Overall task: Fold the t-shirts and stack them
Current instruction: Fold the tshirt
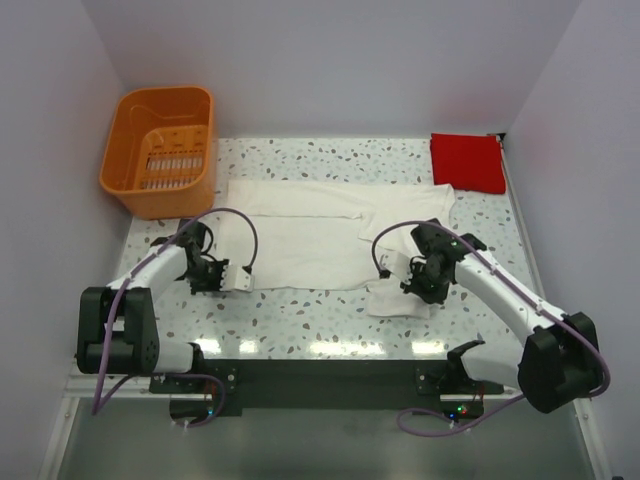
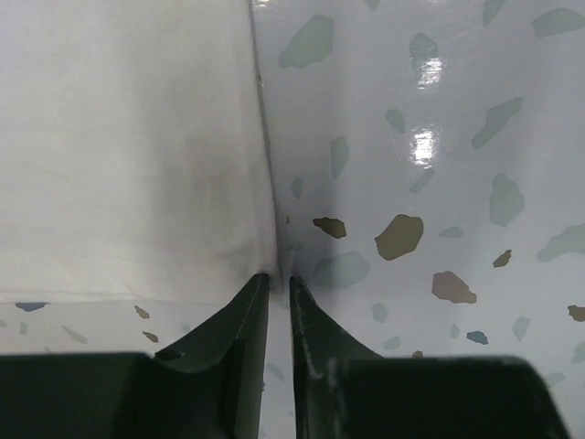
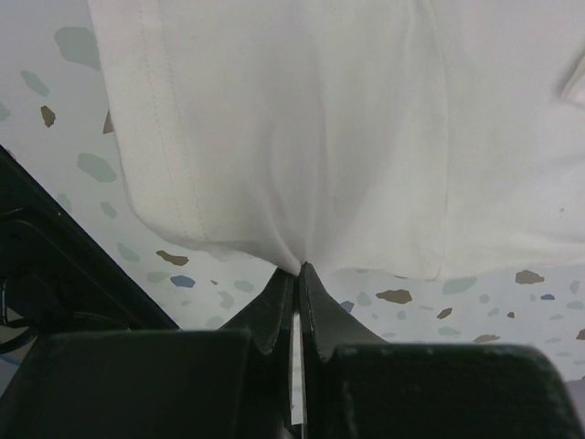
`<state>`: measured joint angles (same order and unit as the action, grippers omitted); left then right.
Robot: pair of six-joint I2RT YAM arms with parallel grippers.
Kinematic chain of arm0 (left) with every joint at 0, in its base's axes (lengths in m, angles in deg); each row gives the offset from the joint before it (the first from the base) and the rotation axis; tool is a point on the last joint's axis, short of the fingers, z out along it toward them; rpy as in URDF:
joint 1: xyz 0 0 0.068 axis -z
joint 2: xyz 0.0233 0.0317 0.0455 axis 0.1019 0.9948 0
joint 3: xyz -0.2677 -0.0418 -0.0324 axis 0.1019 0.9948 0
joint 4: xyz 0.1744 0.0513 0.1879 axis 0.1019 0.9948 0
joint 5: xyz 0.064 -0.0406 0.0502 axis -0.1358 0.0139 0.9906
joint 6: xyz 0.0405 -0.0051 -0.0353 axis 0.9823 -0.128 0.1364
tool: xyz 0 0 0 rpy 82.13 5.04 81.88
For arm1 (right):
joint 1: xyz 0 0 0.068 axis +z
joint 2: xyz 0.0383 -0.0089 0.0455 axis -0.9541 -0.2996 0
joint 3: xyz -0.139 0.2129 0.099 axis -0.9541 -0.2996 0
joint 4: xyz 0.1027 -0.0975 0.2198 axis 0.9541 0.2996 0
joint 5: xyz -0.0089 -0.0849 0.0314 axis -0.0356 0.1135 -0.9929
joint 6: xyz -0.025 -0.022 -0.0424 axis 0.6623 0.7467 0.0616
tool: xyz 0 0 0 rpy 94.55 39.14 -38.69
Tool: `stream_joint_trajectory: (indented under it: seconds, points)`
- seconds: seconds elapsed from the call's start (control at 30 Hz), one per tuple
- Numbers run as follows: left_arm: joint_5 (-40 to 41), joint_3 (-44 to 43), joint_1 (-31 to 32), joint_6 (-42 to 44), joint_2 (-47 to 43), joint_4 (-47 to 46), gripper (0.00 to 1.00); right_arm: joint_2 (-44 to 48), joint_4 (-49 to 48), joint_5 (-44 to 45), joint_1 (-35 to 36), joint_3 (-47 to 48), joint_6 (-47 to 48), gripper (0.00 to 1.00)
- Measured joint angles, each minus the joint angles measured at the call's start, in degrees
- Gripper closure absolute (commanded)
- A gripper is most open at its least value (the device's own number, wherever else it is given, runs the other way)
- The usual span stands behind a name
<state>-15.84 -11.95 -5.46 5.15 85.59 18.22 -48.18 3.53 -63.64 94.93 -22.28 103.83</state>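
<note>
The cream-white t-shirt (image 1: pixel 310 235) lies spread across the middle of the counter (image 1: pixel 300 320). At its 4 o'clock corner the right tool (image 3: pixel 297 267) is pressed together on a fold of that cloth, pinching it up off the surface. At 8 o'clock the left tool (image 2: pixel 279 274) sits at the hem corner, jaws a thin slit apart; grip unclear. The red t-shirt (image 1: pixel 467 162) lies folded at 1 o'clock, the orange basket (image 1: pixel 160 150) at 11.

The white shirt (image 3: pixel 302 119) runs off the top of the right wrist view. In the left wrist view, I can't tell if the left gripper (image 2: pixel 279 277) pinches its edge.
</note>
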Motion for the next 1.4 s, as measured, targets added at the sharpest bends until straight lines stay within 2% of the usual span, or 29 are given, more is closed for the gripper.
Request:
stream_joint_trajectory:
  seconds: [0.13, 0.17, 0.73, 1.27, 1.37, 1.4]
  points:
    - [0.04, 0.33, 0.0, 0.42, -0.15, -1.51, 0.99, 1.49, 1.38, -0.5, 0.0, 0.02, 0.48, 1.0]
    - [0.04, 0.46, 0.0, 0.46, -0.33, -1.75, 1.0, 1.79, 1.79, -0.55, 0.0, 0.02, 0.57, 1.0]
    - [-0.66, 2.67, 0.0, 1.33, -7.02, 0.94, 1.0, 6.08, 4.98, -0.72, 0.0, -0.39, 0.85, 1.0]
    - [-3.02, 0.26, -0.39, 0.7, -7.15, 4.44, 1.0, 10.71, 7.21, -0.22, -0.13, -0.44, 0.63, 1.0]
    - [-3.34, 0.0, -1.05, 0.61, -6.93, 4.44, 0.84, 10.21, 6.99, -0.22, -0.33, -0.44, 0.63, 1.0]
    - [-3.45, -0.02, -1.11, 0.42, -6.73, 4.44, 0.75, 9.94, 6.95, -0.24, -0.33, -0.44, 0.63, 1.0]
